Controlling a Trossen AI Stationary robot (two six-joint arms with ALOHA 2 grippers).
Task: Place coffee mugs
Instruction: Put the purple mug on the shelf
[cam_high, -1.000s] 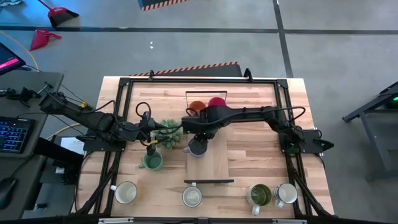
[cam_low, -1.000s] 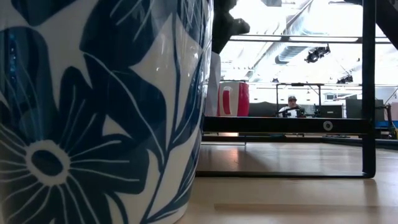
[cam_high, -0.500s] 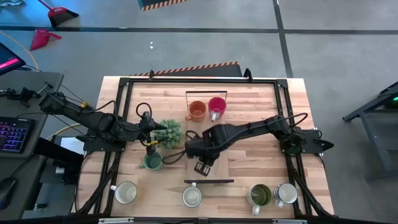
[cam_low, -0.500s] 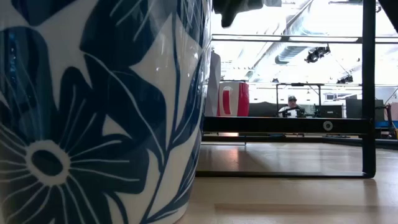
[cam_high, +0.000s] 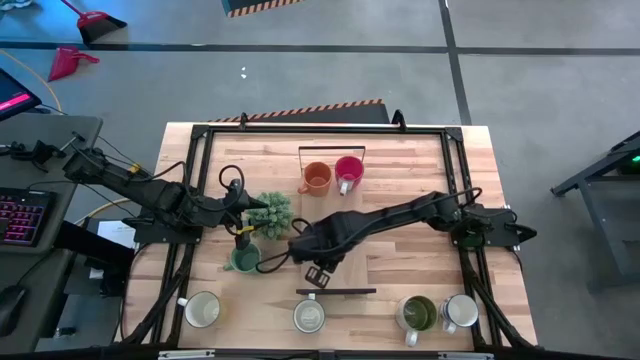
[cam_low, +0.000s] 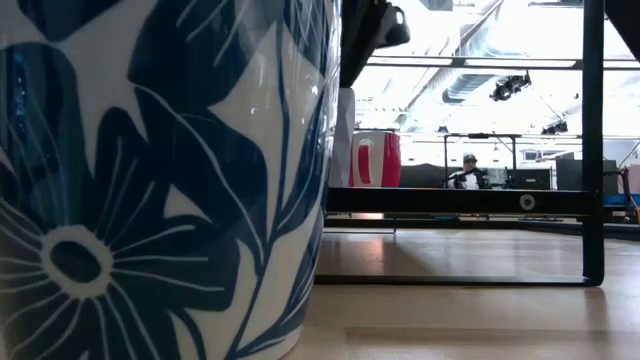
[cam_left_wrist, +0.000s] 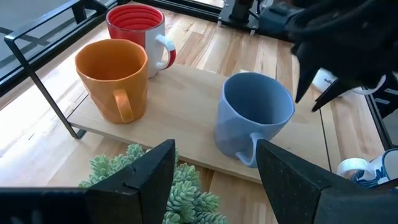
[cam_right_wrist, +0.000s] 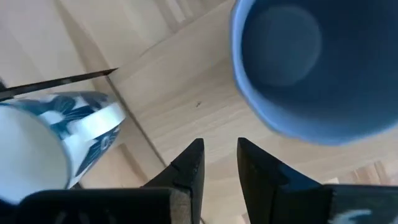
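Three mugs sit on the board (cam_left_wrist: 186, 93). The blue mug (cam_left_wrist: 254, 117) stands free just beside the right gripper (cam_right_wrist: 217, 163), whose fingers are a little apart and empty. Next, I think, it fetches another mug. The left gripper (cam_left_wrist: 214, 180), open, waits by the plant (cam_high: 270, 214).

The right gripper (cam_right_wrist: 216, 163) shows two dark fingers (cam_right_wrist: 190, 167) with a narrow gap between them, nothing held; they hang over a pale wooden board (cam_right_wrist: 186, 93); a lavender-blue mug (cam_right_wrist: 298, 62) stands on the board, seen from above into its hollow, its rim blurred; a white mug (cam_right_wrist: 56, 140) with a blue flower pattern sits off the board's edge; a thin dark rod (cam_right_wrist: 56, 84) runs just beside that mug.
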